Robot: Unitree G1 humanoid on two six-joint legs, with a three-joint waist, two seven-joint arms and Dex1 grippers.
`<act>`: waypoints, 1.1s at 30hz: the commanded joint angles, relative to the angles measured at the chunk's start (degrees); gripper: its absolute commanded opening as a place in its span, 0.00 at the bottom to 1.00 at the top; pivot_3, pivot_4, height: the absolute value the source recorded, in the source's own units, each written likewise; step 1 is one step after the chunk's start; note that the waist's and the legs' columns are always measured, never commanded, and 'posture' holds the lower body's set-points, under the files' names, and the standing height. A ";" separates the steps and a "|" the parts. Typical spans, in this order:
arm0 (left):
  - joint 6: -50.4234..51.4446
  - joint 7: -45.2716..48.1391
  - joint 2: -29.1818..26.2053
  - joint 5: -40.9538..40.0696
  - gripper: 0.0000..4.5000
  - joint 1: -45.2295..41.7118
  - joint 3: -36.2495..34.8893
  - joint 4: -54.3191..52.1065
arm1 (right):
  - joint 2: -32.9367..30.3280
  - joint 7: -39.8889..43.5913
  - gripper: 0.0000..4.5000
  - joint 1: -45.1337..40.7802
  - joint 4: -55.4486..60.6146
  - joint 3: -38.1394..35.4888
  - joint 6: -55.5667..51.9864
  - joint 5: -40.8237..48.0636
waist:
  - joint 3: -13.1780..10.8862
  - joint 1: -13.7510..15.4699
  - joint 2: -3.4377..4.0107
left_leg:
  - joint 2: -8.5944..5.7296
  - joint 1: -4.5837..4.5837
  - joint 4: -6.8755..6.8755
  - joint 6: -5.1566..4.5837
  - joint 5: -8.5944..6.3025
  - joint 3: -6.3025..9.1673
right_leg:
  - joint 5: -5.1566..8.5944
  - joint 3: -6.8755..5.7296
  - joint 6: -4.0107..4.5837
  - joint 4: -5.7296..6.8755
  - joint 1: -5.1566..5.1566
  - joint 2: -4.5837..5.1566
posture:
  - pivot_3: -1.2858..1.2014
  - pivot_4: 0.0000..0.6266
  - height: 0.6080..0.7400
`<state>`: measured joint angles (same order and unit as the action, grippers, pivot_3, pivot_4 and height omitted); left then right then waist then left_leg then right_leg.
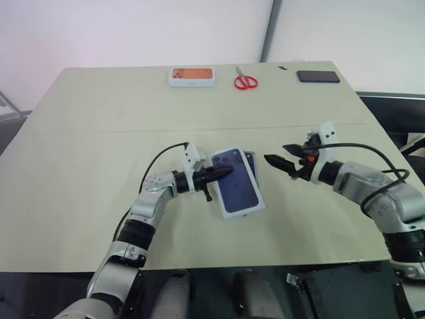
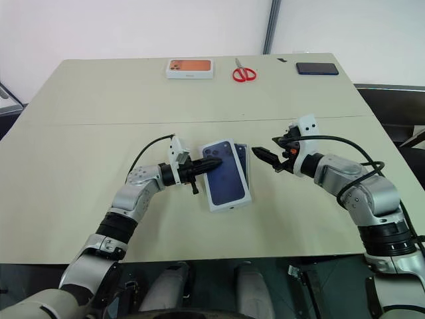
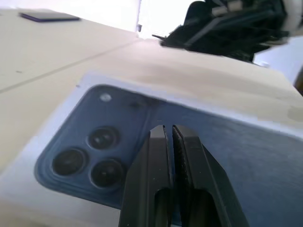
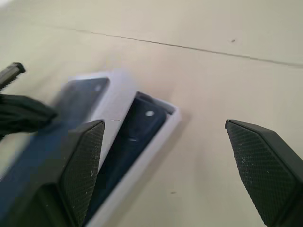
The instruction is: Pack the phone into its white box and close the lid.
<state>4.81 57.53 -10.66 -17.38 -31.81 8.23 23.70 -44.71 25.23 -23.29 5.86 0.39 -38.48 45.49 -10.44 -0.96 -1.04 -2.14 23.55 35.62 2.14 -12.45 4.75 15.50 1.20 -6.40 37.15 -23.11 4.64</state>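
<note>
Now, with the left hand (image 1: 222, 173) closed, its tips over the printed lid (image 1: 237, 183) lying askew on the white box (image 4: 158, 137) where the phone (image 4: 130, 142) rests, and the right hand (image 1: 280, 163) open just beside, nudge the lid square before pressing down evenly.

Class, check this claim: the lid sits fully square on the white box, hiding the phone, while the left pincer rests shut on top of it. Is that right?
Not quite. The lid lies skewed over the white box, so the phone still shows along one side, as the right wrist view makes plain. The rest holds: the left pincer is shut and rests on the lid.
</note>
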 commanded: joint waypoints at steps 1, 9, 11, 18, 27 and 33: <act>-1.75 1.03 -0.78 0.44 0.06 -1.61 -0.82 0.66 | -0.56 3.90 0.95 0.82 2.15 1.25 6.24 -8.61 | 0.00 0.21 0.00 | 0.00 0.00 0.01 0.00 0.00 0.00 | 0.00 0.00 0.00 0.00 0.00 0.01 | 0.52 0.24 1.00; -0.42 2.30 -6.26 -0.42 0.06 0.88 -2.76 -3.79 | 1.45 9.26 0.74 3.99 2.19 2.09 11.97 -18.02 | -0.01 0.11 -0.01 | -0.02 0.00 0.04 0.00 0.00 0.04 | 0.00 0.02 0.00 0.00 0.02 0.05 | 0.52 0.24 1.00; 3.20 3.09 -8.30 -1.69 0.06 1.99 -3.27 -5.60 | 2.03 9.41 0.52 4.25 1.99 2.46 12.93 -20.09 | -0.01 0.11 -0.01 | -0.01 0.00 0.03 0.01 0.00 0.07 | 0.00 0.01 0.00 0.00 0.02 0.04 | 0.52 0.24 1.00; 8.63 4.13 -12.71 -0.32 0.06 3.38 -2.23 -6.62 | 4.70 12.27 0.01 3.88 1.84 3.49 13.78 -23.81 | -0.01 0.34 0.00 | -0.01 -0.01 0.04 0.01 0.00 0.09 | 0.00 0.02 0.00 0.00 0.04 0.08 | 0.52 0.24 1.00; 11.21 4.05 -9.19 0.07 0.06 -0.60 -1.23 -2.09 | 5.97 16.16 0.01 3.71 1.91 4.51 15.58 -27.82 | -0.01 0.29 0.00 | -0.03 -0.01 0.05 0.01 0.00 0.07 | 0.00 -0.01 0.00 0.00 0.06 0.08 | 0.52 0.24 1.00; 7.90 3.60 -6.62 2.09 0.06 -3.45 -0.68 2.77 | 6.26 17.21 0.01 3.97 3.24 4.36 15.72 -28.45 | -0.01 0.16 0.00 | -0.03 -0.02 0.05 0.01 0.00 0.06 | 0.00 -0.01 0.00 0.01 0.05 0.05 | 0.52 0.24 1.00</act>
<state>14.19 61.11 -17.80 -15.45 -33.65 8.04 26.24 -38.93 41.89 -18.63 6.80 5.87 -23.81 17.04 -10.45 -0.80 -1.04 -2.17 23.53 35.68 2.15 -12.45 4.81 15.50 1.19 -6.40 37.16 -23.06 4.69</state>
